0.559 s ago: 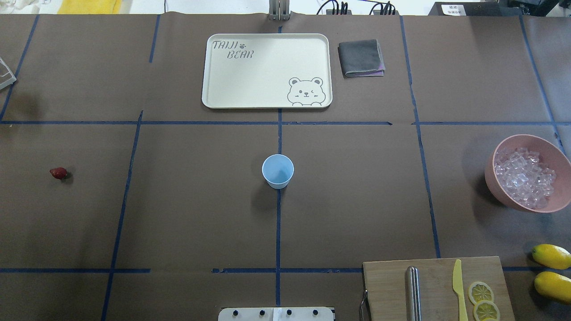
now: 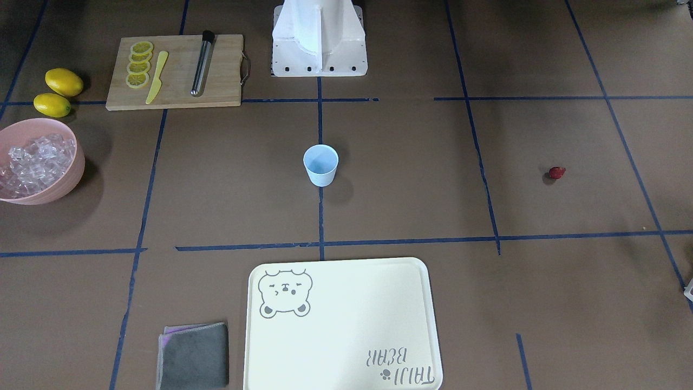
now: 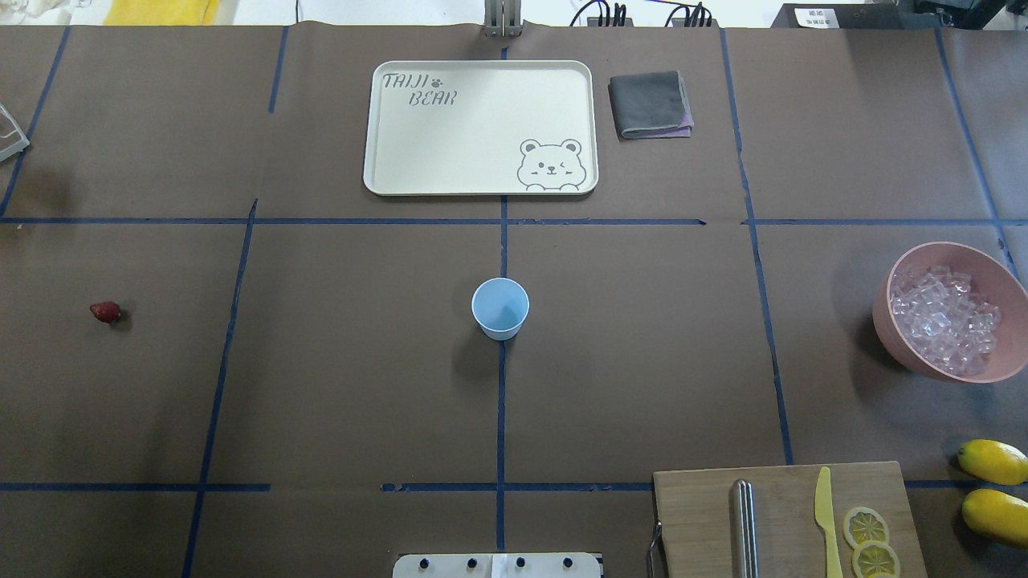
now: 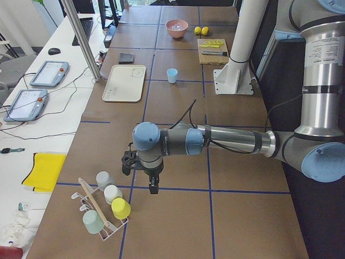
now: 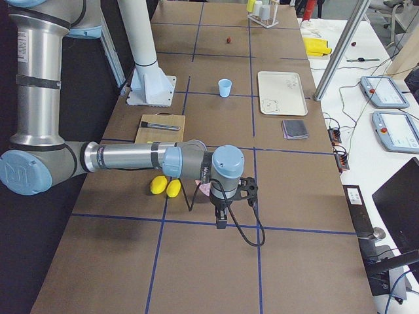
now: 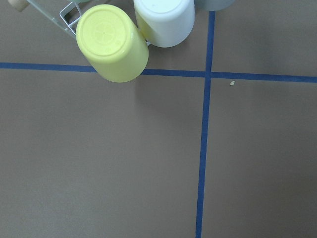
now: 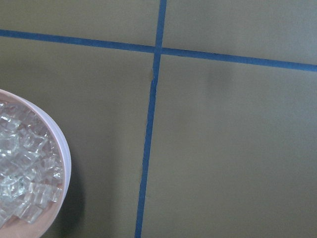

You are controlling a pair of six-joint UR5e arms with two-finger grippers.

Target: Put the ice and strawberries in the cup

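Well, I see the cup (image 3: 499,307) upright at centre, strawberry (image 3: 105,311) sideways far left, long axis toward it, ice (image 3: 944,321) in the bowl (image 3: 893,341) far right; I cannot tell whether left gripper (image 4: 153,188) or right gripper (image 5: 221,221) is parted.

**Even light, soft shadows**

The worktop (image 3: 321,385) is lit brightly and evenly from above. The cup (image 3: 499,307) and the pink bowl (image 3: 899,351) throw soft, faint shadows. All views are sharp; the right wrist view looks dimmer and slightly greenish.

Left hand (image 4: 152,186) and right hand (image 5: 221,221) hang pointing down.
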